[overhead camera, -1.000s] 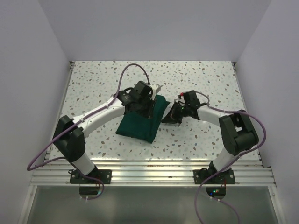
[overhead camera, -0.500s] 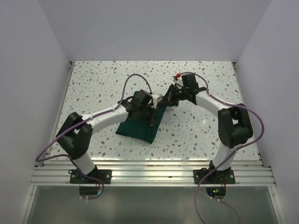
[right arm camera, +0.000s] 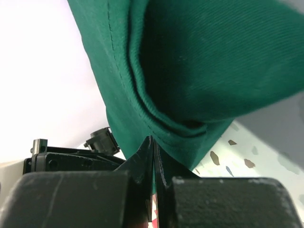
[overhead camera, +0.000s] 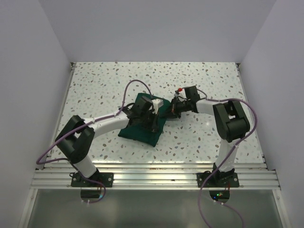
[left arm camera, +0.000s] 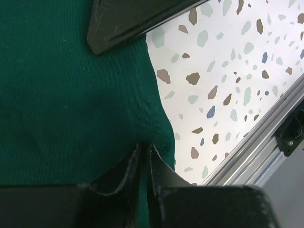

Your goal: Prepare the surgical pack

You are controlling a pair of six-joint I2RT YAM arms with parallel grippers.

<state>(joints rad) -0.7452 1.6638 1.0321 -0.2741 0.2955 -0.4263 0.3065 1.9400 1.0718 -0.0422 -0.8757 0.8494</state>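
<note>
The surgical pack [overhead camera: 137, 129] lies as a dark green cloth bundle in the middle of the speckled table [overhead camera: 95, 85]; its contents are hidden inside. My left gripper [overhead camera: 154, 124] rests on the bundle's near right part. In the left wrist view its jaws [left arm camera: 143, 145] stand nearly together, with a pinch of the green cloth [left arm camera: 71, 95] between the tips. My right gripper [overhead camera: 172, 110] is at the bundle's far right corner. In the right wrist view its jaws [right arm camera: 153, 140] are shut on the hemmed edge of the cloth [right arm camera: 213, 61], which rises in a fold above them.
An aluminium rail [overhead camera: 156, 173] runs along the table's near edge and shows as the rail [left arm camera: 256, 147] close to the bundle in the left wrist view. White walls enclose the table on three sides. A black flat part [left arm camera: 123, 19] crosses the top of the left wrist view.
My right gripper swung from the bundle's right side up to the far side, then came down at its far right corner. The left gripper slid toward the near right and closed on the cloth.
</note>
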